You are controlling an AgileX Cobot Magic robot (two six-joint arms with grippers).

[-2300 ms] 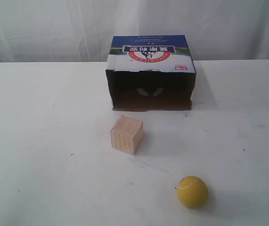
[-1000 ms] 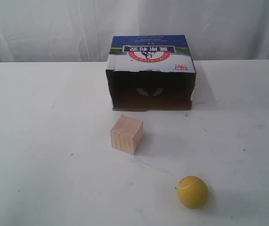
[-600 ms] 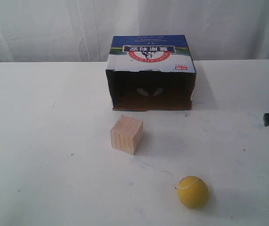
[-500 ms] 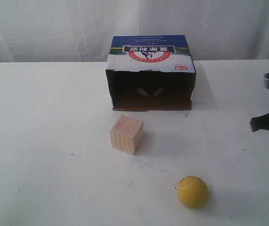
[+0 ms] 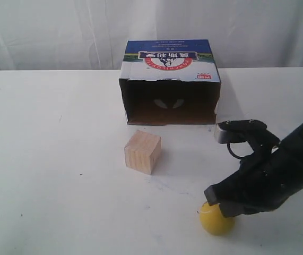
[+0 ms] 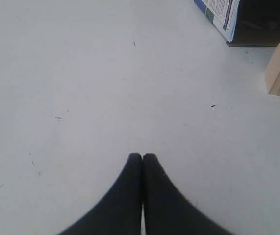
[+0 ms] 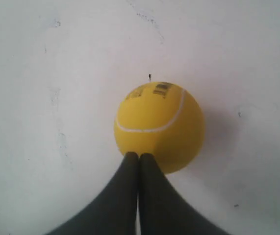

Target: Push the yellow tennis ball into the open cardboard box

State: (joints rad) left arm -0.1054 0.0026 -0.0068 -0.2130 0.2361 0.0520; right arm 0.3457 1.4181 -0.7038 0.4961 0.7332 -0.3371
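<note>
The open cardboard box [image 5: 170, 66] lies well beyond the right gripper [image 5: 211, 195], which has swung in from the side with its fingers shut tight on nothing, its tip now right at the yellow tennis ball [image 5: 215, 223], which has not moved.

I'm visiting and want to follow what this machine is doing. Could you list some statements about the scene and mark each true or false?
1. The right gripper is shut, its tips at the yellow tennis ball. True.
2. The ball is inside the open cardboard box. False: it lies outside, on the table.
3. The wooden cube stands in front of the box's opening. True.
4. The left gripper holds the cube. False: it is shut on nothing.
</note>
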